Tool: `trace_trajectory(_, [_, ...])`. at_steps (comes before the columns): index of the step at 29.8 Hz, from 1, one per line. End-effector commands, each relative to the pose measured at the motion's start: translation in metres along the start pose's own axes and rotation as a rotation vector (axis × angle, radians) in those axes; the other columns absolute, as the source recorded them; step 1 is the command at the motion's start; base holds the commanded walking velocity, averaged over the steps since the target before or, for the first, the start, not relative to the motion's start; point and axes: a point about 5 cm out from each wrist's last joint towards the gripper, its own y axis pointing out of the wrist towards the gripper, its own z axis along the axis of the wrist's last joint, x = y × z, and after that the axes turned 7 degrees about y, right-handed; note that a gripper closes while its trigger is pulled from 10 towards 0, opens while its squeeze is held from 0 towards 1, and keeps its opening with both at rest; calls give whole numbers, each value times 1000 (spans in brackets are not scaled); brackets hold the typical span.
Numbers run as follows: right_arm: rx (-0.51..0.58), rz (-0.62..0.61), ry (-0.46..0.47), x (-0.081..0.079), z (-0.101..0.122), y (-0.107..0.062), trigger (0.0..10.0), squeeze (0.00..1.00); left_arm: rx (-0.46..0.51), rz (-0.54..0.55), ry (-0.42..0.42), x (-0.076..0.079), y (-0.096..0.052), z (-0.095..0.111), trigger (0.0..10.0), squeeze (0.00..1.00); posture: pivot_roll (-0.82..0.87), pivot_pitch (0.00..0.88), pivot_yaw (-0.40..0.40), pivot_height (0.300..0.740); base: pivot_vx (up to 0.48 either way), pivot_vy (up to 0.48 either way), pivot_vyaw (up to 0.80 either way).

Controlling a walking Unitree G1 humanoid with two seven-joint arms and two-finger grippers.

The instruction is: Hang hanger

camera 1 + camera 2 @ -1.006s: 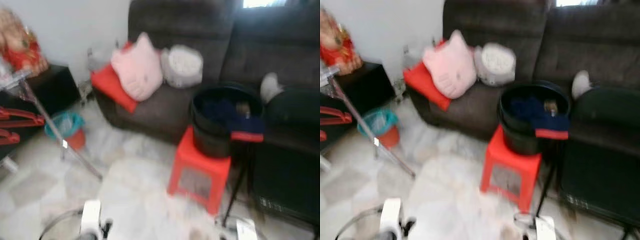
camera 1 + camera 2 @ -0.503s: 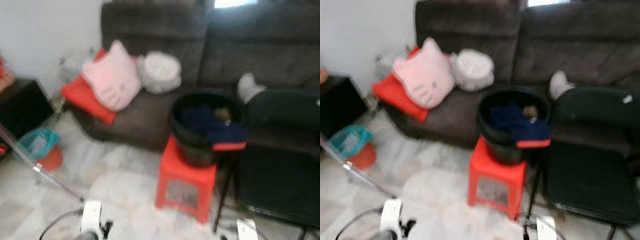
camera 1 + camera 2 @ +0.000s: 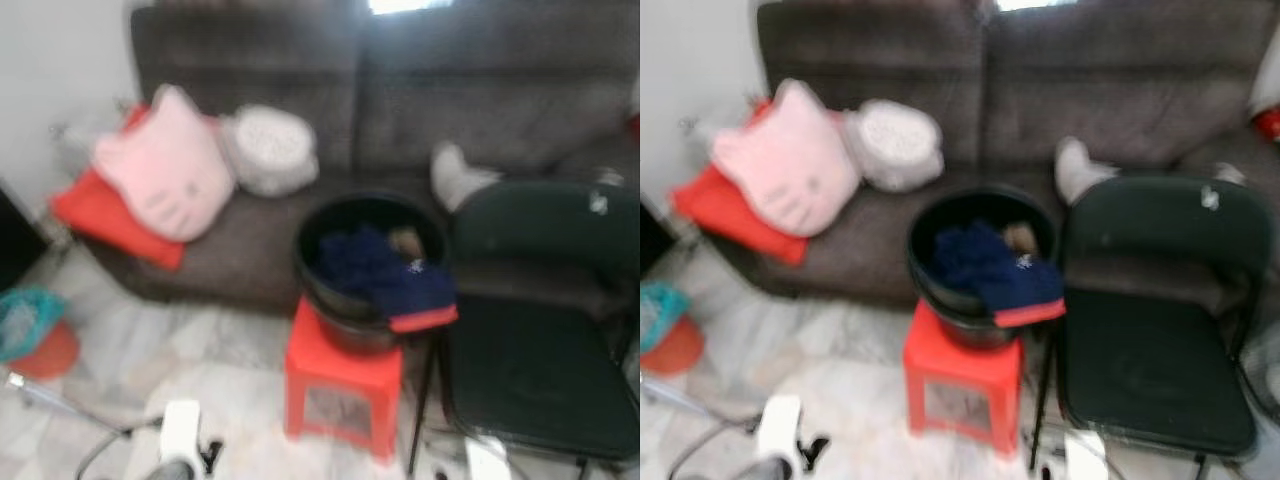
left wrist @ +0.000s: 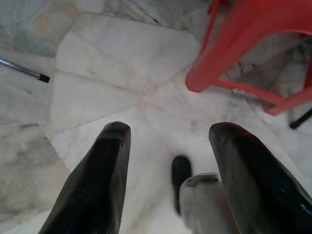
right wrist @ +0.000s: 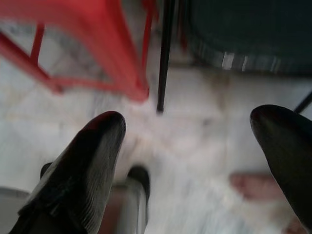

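My left gripper (image 4: 168, 141) hangs low over the marble floor (image 4: 107, 63), open with nothing between its fingers (image 4: 105, 165). My right gripper (image 5: 187, 131) is also open and empty, above the floor beside a leg of the red stool (image 5: 112, 44) and a black chair leg (image 5: 163, 58). In the eye views a black basin (image 3: 365, 265) holding dark blue clothes (image 3: 375, 270) stands on the red stool (image 3: 345, 385) in front of me. The pale ends of my arms (image 3: 180, 445) show at the bottom edge.
A dark sofa (image 3: 300, 90) carries a pink cat pillow (image 3: 160, 165), a red cushion (image 3: 100, 215) and a grey-white cushion (image 3: 268, 150). A black folding chair (image 3: 540, 340) stands right of the stool. A teal and orange bin (image 3: 30, 335) and a metal rack leg (image 3: 60, 405) are at the left.
The camera has swung to the right: the rack with red hangers slid out at the left, the basin and stool shifted left, and the black chair came fully into view.
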Motion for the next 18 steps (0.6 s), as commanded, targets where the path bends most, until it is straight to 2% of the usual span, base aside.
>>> trace_trajectory(1, [-3,27,12,-12,-1,0,10000,0,-14,25,14,-11,-2,-4,10000,0,32,0,16,740,285,0,0])
trace_trajectory(7, [-2,29,11,-12,-1,1,10000,0,-10,24,10,-10,-2,-3,10000,0,32,0,15,740,281,0,0])
trace_trajectory(18, [-2,31,7,-12,-1,1,10000,0,-4,18,-7,-9,-2,-4,10000,0,33,0,15,740,0,0,0])
